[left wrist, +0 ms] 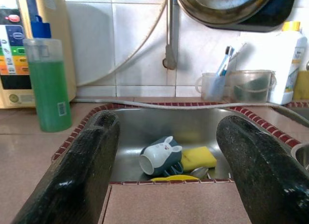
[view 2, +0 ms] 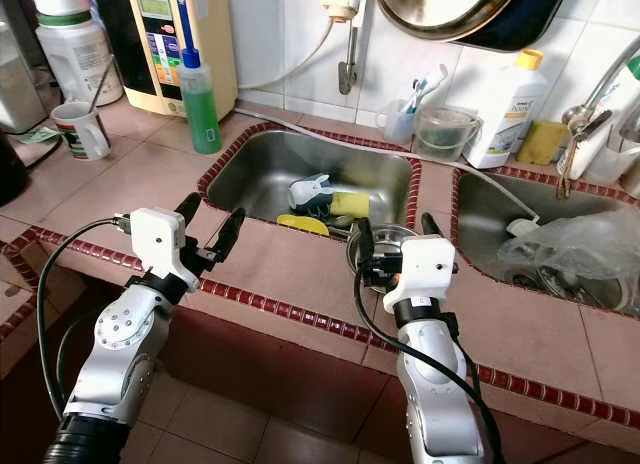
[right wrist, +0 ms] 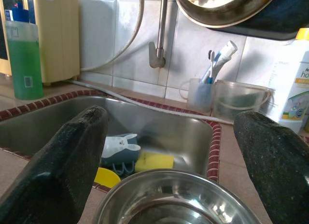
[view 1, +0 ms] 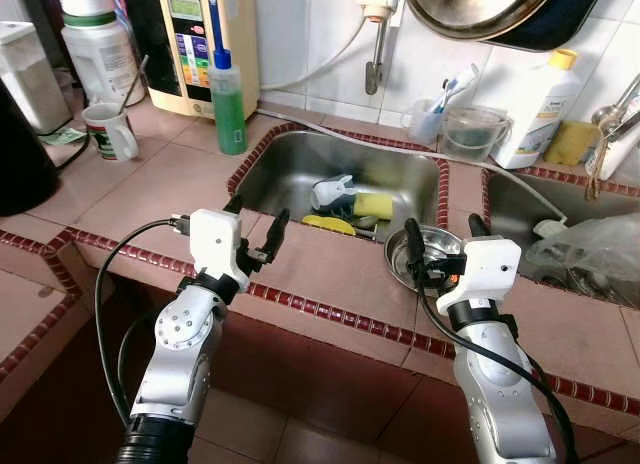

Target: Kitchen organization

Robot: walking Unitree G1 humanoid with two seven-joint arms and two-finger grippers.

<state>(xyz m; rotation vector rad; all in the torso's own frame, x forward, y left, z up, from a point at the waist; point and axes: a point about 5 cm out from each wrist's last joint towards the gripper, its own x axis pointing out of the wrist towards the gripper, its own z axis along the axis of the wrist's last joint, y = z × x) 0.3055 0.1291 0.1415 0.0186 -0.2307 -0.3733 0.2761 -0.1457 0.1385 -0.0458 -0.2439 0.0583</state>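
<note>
A blue-and-white mug [view 1: 335,192] with rabbit ears lies on its side in the left steel sink [view 1: 290,169], beside a yellow sponge [view 1: 372,205] and a yellow utensil [view 1: 326,224]. A steel bowl [view 1: 398,266] sits on the tiled counter at the sink's front right corner. My left gripper [view 1: 258,212] hovers open over the counter's front edge, facing the sink; the mug [left wrist: 159,156] lies beyond its fingers. My right gripper [view 1: 445,229] is open just before the bowl [right wrist: 178,200], with nothing between its fingers.
A green soap bottle [view 1: 228,102] and a white mug [view 1: 110,131] stand at the back left. A toothbrush cup [view 1: 425,119], a clear container [view 1: 472,132] and a white bottle [view 1: 540,109] line the back wall. A plastic bag [view 1: 590,249] lies in the right sink. A wok [view 1: 480,9] hangs overhead.
</note>
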